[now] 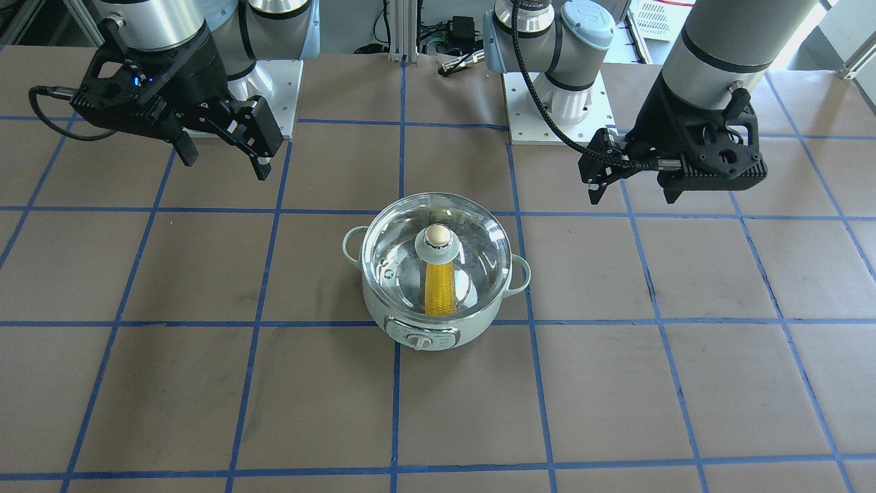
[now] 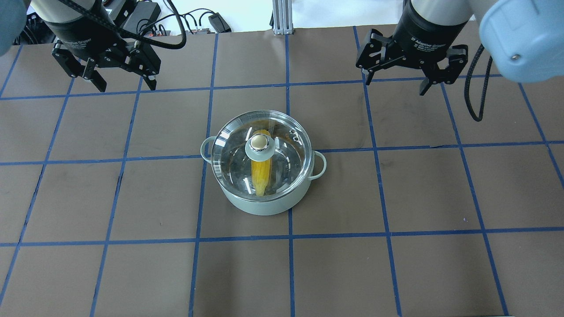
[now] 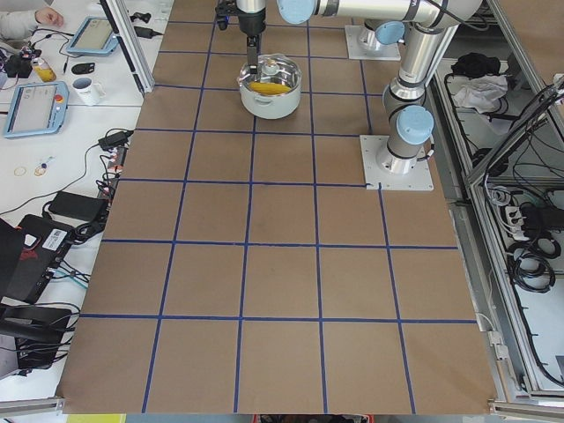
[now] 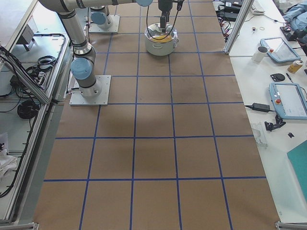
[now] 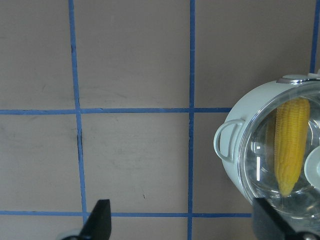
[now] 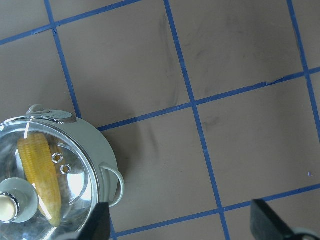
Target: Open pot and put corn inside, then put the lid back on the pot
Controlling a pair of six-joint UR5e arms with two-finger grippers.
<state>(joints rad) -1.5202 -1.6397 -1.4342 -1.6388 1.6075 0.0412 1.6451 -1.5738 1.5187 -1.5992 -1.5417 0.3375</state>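
Note:
The pale mint-green pot [image 1: 479, 318] stands in the middle of the table, also in the overhead view [image 2: 264, 207]. The clear glass lid [image 1: 397, 253] sits on it, knob up [image 2: 260, 147]. The yellow corn [image 1: 439, 291] lies inside under the glass [image 2: 260, 176]. My left gripper [image 2: 126, 83] is open and empty, raised to the pot's left [image 1: 633, 195]. My right gripper [image 2: 395, 83] is open and empty, raised to the pot's right [image 1: 226, 164]. The left wrist view shows pot [image 5: 240, 120] and corn [image 5: 290, 140]; the right wrist view shows pot [image 6: 102, 150] and corn [image 6: 42, 170].
The brown table [image 2: 396, 185] has a blue tape grid. The arm bases [image 1: 558, 103] stand on plates at the robot's edge. Side benches with tablets, a mug [image 3: 85, 88] and cables lie beyond the table's far edge.

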